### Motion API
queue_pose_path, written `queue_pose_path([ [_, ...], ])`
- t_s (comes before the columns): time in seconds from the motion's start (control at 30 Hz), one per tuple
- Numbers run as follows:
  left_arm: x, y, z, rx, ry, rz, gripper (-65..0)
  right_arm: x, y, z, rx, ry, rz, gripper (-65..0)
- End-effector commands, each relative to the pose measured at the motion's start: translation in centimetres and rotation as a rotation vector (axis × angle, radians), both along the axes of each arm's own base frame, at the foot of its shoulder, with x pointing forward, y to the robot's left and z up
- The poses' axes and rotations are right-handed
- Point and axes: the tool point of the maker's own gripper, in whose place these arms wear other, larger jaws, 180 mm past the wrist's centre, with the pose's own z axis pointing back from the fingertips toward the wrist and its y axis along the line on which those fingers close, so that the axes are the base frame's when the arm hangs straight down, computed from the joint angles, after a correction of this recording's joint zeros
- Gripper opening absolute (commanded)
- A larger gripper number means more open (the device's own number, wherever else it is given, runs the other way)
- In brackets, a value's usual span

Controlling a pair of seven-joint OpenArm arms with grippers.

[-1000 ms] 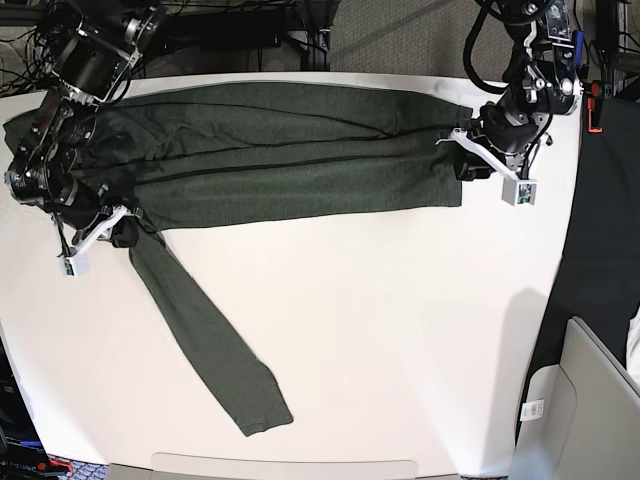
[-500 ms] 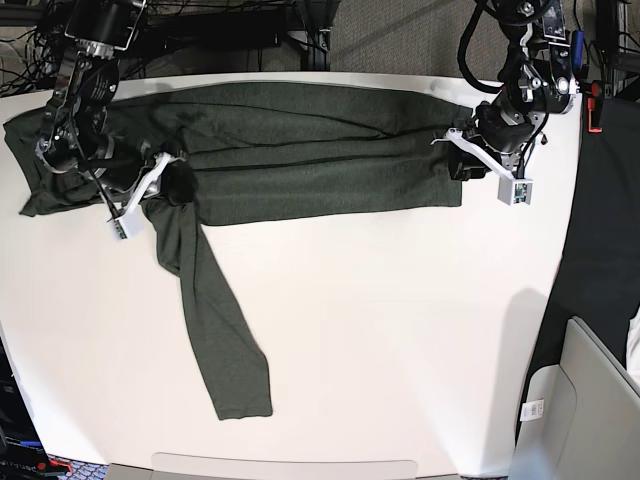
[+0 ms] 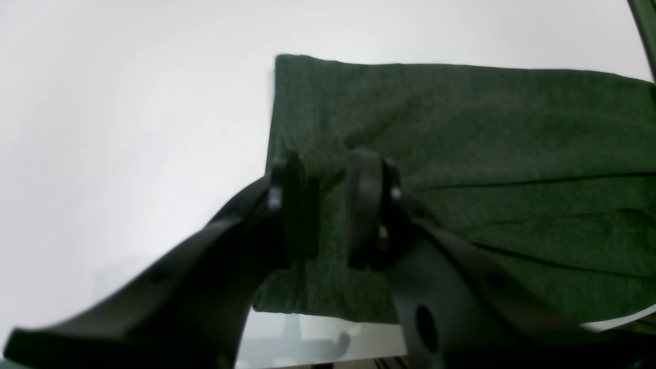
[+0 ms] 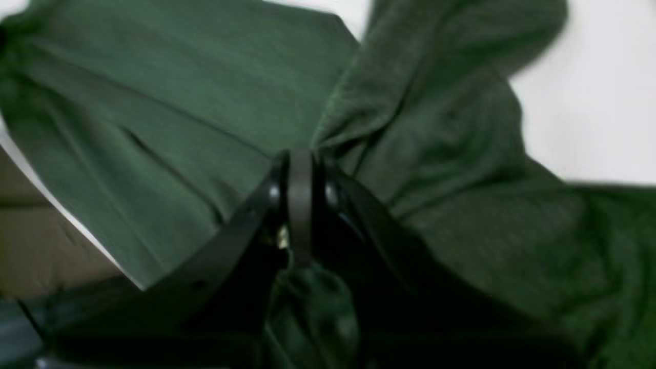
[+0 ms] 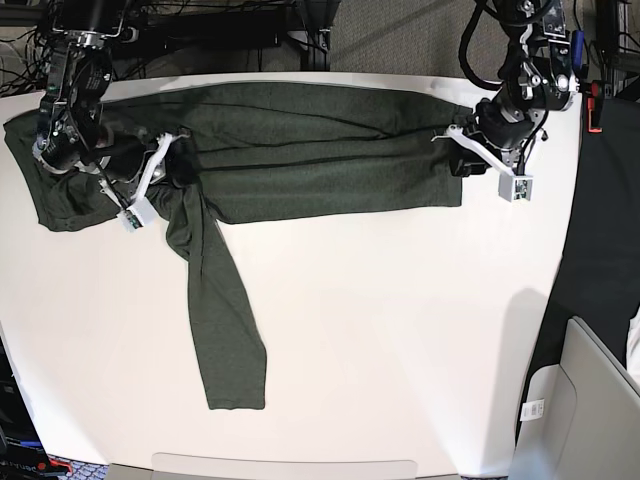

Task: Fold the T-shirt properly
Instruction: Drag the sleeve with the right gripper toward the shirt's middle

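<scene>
The dark olive-green T-shirt lies in a long band across the far side of the white table. One long sleeve trails toward the front edge. My right gripper is at the shirt's left part, where the sleeve starts. In the right wrist view it is shut on bunched shirt fabric. My left gripper is at the shirt's right end. In the left wrist view its jaws stand a little apart over the hem.
The table's right edge borders a dark floor strip. A grey bin stands at the lower right. Arm bases and cables crowd the far corners. White tabletop stretches in front of the shirt.
My right gripper has moved right and slightly back, dragging the shirt's left part inward. The trailing sleeve swung with it. My left gripper shifted slightly toward the far edge.
</scene>
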Motion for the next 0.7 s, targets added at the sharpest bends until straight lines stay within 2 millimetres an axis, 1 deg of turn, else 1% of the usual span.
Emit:
queue_pose_path([
  [0.0, 0.6, -0.1, 1.1, -0.005, -0.045, 0.001, -49.5, 0.6, 0.6, 1.2, 0.015, -0.043, 0.030, -64.5],
  [0.13, 0.6, -0.3, 1.0, -0.006, -0.044, -0.003, -49.5, -0.5, 0.8, 1.0, -0.029, -0.025, 0.088, -64.5],
  [0.33, 0.6, -0.4, 1.0, -0.011, -0.044, -0.003, -49.5, -2.1, 1.5, -0.4, -0.099, 0.035, 0.211, -64.5],
  [0.4, 0.6, -0.4, 1.0, -0.011, -0.044, -0.003, -49.5, -1.9, 0.9, -0.5, -0.127, 0.032, 0.206, -64.4],
  [0.47, 0.6, -0.4, 1.0, -0.011, -0.044, -0.003, -49.5, -1.1, 0.0, -0.2, -0.144, 0.000, 0.169, -64.3],
  [0.6, 0.6, -0.3, 1.0, -0.010, -0.044, 0.000, -49.5, 0.8, -2.5, 1.4, -0.139, -0.074, 0.062, -64.3],
  [0.67, 0.6, -0.3, 1.0, -0.010, -0.044, 0.000, -49.5, 1.7, -3.1, 2.2, -0.123, -0.106, 0.007, -64.3],
])
